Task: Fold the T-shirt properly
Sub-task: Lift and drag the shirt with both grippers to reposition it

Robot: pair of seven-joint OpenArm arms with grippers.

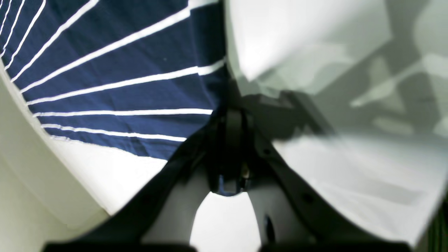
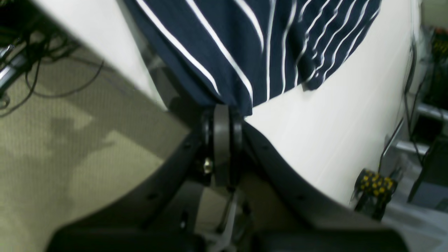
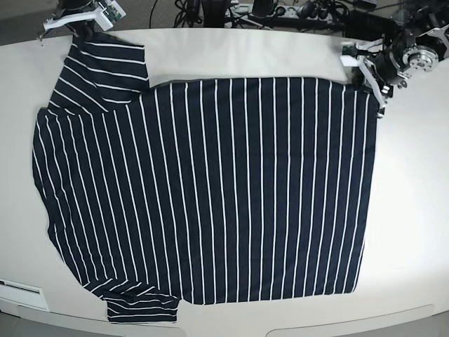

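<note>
The T-shirt (image 3: pixel 224 189), dark navy with thin white stripes, lies spread on the white table (image 3: pixel 280 49) with its far edge lifted by both grippers, with its sleeves to the left and its hem to the right. My left gripper (image 3: pixel 377 98) sits at the far right hem corner. In the left wrist view the gripper (image 1: pixel 233 112) is shut on the shirt's edge (image 1: pixel 122 80). My right gripper (image 3: pixel 76 35) is at the far left sleeve. In the right wrist view the gripper (image 2: pixel 221 108) is shut on a corner of the cloth (image 2: pixel 245 42), next to the table's edge (image 2: pixel 332 122).
Cables and plugs (image 3: pixel 280 10) lie behind the table's far edge. The right wrist view shows carpet floor (image 2: pixel 52 140) with loose cables and a yellow-and-black object (image 2: pixel 374 182) below the table. A label (image 3: pixel 21 288) is on the front left rim.
</note>
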